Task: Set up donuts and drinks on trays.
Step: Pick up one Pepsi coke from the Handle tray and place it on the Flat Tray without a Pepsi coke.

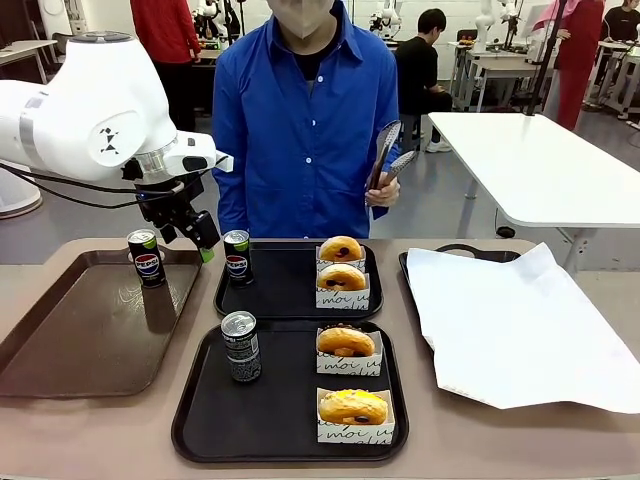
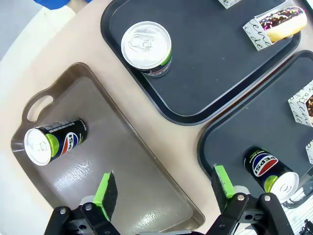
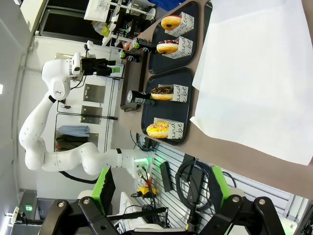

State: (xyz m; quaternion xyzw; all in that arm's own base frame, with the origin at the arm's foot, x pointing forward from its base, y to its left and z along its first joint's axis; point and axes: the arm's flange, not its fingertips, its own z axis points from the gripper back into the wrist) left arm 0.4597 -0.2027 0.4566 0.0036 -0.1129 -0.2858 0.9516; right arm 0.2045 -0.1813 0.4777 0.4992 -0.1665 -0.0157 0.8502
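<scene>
The near black tray [image 1: 200,420] sits closest, at the front of the counter [image 1: 60,440], and it holds one can [image 1: 240,346] and two donuts [image 1: 345,342] in white paper sleeves. Just behind it is the far black tray [image 1: 290,300], with a second can [image 1: 236,256] and two more donuts [image 1: 341,249]. To the left lies the long brown tray [image 1: 60,340], where a third can [image 1: 146,257] stands near the back. On the right a big white paper sheet [image 1: 520,320] covers another dark tray. The left hand [image 1: 190,238] hangs above the gap between the brown tray and the far black tray, fingers spread wide and holding nothing. The right hand [image 3: 161,188] waits off to the side, fingers apart and empty too. The cans look hard, smooth and slippery, and they could tip, so grab one around its middle. The donuts are soft and squashy, so hold them by the paper sleeve. A person across the counter holds tongs [image 1: 388,155], well clear of the trays.
</scene>
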